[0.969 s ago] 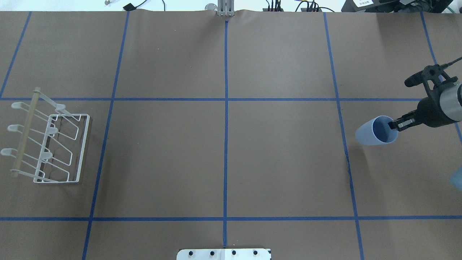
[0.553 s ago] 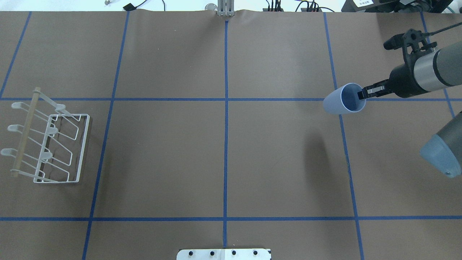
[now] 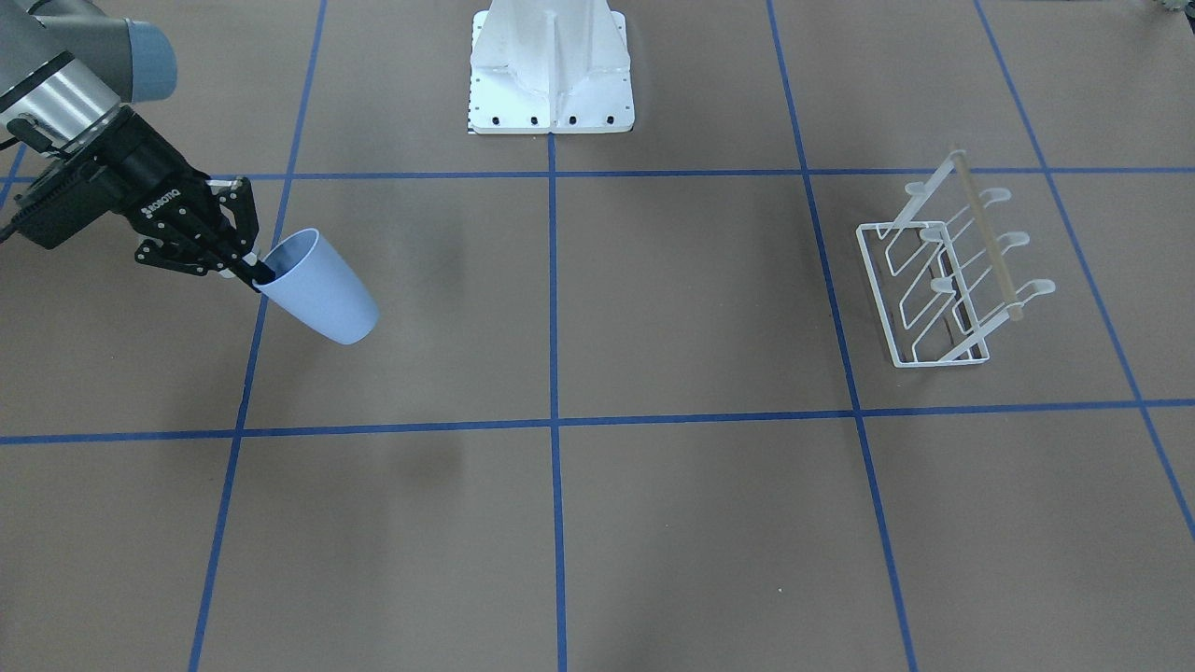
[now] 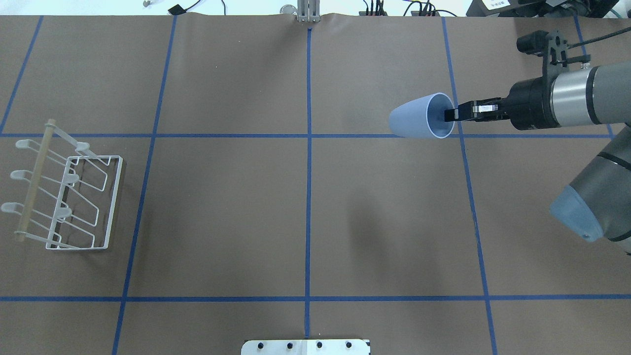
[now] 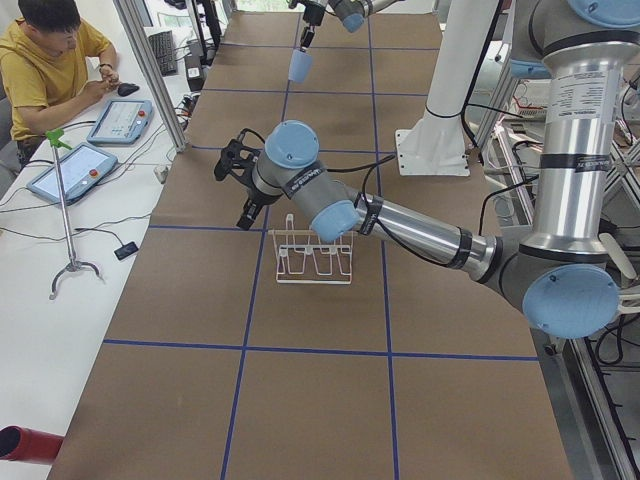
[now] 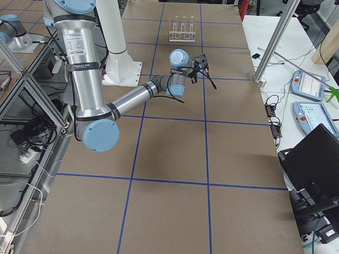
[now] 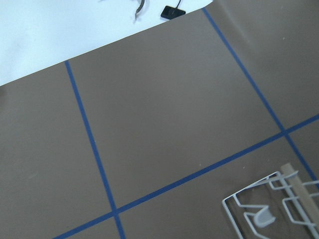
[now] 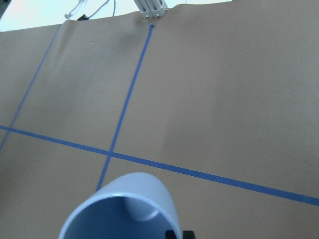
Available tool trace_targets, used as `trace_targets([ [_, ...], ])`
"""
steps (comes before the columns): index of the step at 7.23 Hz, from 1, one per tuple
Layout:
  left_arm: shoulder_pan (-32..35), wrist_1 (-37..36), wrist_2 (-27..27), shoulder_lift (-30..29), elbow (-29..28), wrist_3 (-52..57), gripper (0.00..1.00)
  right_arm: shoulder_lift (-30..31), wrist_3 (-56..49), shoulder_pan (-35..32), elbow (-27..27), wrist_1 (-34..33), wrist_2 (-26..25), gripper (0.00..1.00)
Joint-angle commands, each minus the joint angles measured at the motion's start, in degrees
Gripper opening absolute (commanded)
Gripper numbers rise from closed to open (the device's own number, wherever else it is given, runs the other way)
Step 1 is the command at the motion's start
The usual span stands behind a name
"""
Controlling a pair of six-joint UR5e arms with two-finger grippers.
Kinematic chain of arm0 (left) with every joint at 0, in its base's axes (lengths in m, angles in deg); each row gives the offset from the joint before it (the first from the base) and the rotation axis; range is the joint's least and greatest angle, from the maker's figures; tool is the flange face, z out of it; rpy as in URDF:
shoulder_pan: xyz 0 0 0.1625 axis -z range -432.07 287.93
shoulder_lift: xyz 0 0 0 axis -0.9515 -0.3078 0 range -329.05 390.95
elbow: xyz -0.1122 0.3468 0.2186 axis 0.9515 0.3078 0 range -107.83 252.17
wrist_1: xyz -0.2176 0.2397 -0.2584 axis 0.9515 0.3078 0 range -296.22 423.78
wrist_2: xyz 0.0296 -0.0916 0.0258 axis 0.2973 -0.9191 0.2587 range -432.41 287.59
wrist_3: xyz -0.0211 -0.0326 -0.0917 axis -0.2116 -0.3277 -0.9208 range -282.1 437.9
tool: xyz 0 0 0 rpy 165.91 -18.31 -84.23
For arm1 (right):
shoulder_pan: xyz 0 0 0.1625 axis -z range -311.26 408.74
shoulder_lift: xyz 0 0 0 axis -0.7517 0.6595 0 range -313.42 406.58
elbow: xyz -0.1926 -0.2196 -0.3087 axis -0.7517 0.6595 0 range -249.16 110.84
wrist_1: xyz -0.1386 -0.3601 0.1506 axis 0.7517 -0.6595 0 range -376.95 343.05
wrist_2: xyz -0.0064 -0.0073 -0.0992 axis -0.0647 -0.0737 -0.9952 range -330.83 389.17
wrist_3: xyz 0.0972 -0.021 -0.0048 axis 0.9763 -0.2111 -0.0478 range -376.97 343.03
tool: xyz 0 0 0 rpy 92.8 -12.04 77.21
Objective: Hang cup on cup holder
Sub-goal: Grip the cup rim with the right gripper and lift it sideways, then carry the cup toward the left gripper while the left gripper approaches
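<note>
The pale blue cup (image 4: 416,118) hangs tilted above the table, with its rim toward my right gripper (image 4: 451,114). That gripper is shut on the cup's rim, one finger inside. Both also show in the front view: the cup (image 3: 322,291) and the gripper (image 3: 254,273). The cup's rim fills the bottom of the right wrist view (image 8: 124,209). The white wire cup holder (image 4: 74,197) stands far to the left with bare prongs; it also shows in the front view (image 3: 943,280). My left gripper (image 5: 228,168) shows only in the side views, above the table beside the holder. I cannot tell whether it is open or shut.
The white robot pedestal (image 3: 551,65) stands at the table's near middle. Blue tape lines grid the brown table (image 4: 305,212). An operator (image 5: 50,70) sits beyond the far edge with tablets. The left wrist view shows a corner of the holder (image 7: 271,209).
My right gripper has carried the cup up off the table, leftward and toward the far edge. The holder has not moved.
</note>
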State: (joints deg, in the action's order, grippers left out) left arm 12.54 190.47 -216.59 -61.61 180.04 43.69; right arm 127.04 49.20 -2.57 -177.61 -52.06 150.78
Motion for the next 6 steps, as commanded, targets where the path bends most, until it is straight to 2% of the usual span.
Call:
trace_targets([
  [1, -6.3, 13.5, -2.4, -5.0, 0.1, -25.6, 0.98, 0.0, 10.0, 3.0, 0.5, 15.2, -0.5, 0.0],
  [2, -10.0, 19.3, -1.9, -7.3, 0.0, -34.9, 0.98, 0.0, 11.6, 4.5, 0.5, 19.8, -2.0, 0.0],
  [5, -18.2, 27.1, -2.0, -16.2, 0.2, -60.2, 0.98, -3.2, 16.0, 15.1, 1.3, 31.8, -14.4, 0.0],
  [6, -21.1, 32.4, -1.7, -17.2, 0.2, -68.5, 0.98, -4.7, 16.0, 19.6, 3.1, 38.2, -19.6, 0.0],
])
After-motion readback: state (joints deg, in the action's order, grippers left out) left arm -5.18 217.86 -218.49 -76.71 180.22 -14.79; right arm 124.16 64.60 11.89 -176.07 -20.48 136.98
